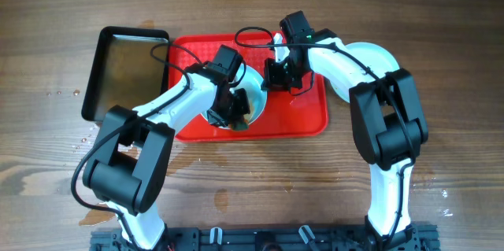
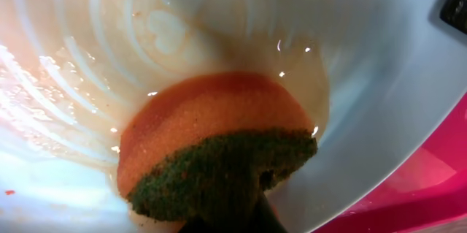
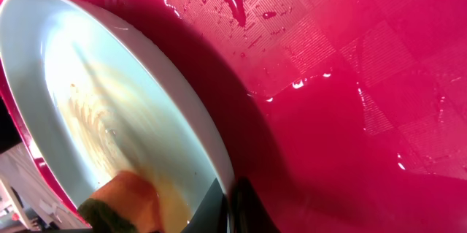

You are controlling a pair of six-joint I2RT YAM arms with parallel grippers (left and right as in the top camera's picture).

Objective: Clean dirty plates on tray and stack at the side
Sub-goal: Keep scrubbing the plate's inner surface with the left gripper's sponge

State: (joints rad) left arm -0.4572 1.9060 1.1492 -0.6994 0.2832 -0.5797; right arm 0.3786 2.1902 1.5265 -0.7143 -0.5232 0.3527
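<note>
Left wrist view is showing the left pincer clenching a sponge, scrubbing the plate on the tray. The right pincer is pinching the rim. Pressing flat and circling over the brown film should be working best.

I log the plate pale mint-white with thin brown swirl smears. The sponge is orange, its face dark green. The tray is glossy red with ribbed checker squares. The table is brown wood grain.

Overhead looks straight down on the table (its near edge at the bottom); both wrist cameras sit very close, from opposite sides, sharing the plate, sponge and tray
</note>
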